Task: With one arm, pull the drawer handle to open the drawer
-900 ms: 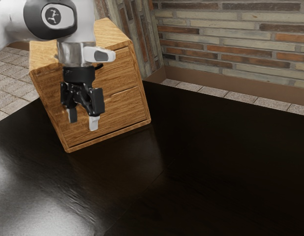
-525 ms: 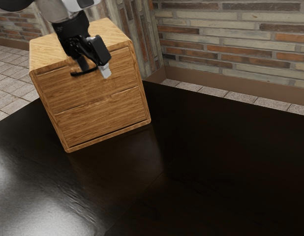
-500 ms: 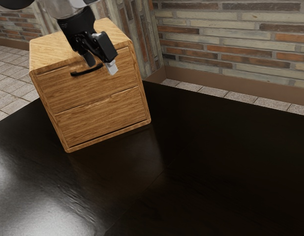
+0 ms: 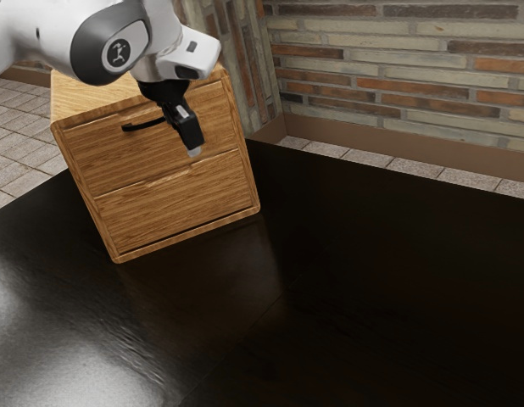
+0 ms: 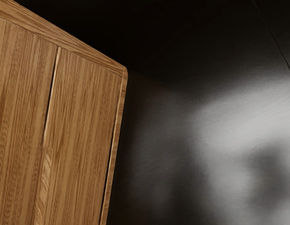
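Note:
A wooden cabinet (image 4: 160, 182) with two drawers stands at the exterior view's left on the dark table (image 4: 347, 297). The upper drawer (image 4: 101, 157) carries a thin black handle (image 4: 143, 125), and both drawer fronts sit flush with the cabinet. My gripper (image 4: 193, 150) hangs in front of the upper drawer, just right of the handle's right end and near the seam between the drawers, pointing down and to the right. It holds nothing. In the wrist view the cabinet front (image 5: 74, 140) with a drawer seam (image 5: 49, 103) lies beside the glossy table (image 5: 206, 140).
A brick wall (image 4: 398, 59) with a brown skirting runs along the back. A brick pillar (image 4: 236, 51) rises right behind the cabinet. The dark table stretches wide to the right and front of the cabinet. Tiled floor (image 4: 12, 127) shows at the far left.
My hand has dropped from the cabinet's top edge and moved right, now past the handle's right end. The white arm link has swung into view. The drawers have not moved.

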`<act>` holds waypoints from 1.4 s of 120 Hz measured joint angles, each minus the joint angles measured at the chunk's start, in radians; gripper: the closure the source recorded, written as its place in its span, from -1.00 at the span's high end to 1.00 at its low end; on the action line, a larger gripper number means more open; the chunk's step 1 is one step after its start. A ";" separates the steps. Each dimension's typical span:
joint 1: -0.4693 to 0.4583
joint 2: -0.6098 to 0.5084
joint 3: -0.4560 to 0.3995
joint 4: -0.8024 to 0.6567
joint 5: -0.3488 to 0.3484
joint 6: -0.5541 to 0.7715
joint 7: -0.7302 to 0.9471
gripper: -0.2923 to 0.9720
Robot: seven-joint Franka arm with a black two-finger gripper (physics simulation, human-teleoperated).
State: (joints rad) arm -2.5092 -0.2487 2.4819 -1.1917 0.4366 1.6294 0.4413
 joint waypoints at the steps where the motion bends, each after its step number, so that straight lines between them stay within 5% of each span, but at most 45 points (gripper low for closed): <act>1: 0.002 0.000 0.005 -0.005 -0.003 0.009 0.008 0.52; 26: 0.037 0.012 0.062 -0.056 -0.043 0.163 0.188 0.51; 77: 0.042 -0.009 0.086 -0.056 -0.082 0.247 0.403 0.51; 168: 0.042 -0.024 0.170 -0.075 -0.128 0.258 0.482 0.54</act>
State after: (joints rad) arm -2.4669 -0.2723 2.6520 -1.2663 0.3086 1.8869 0.9236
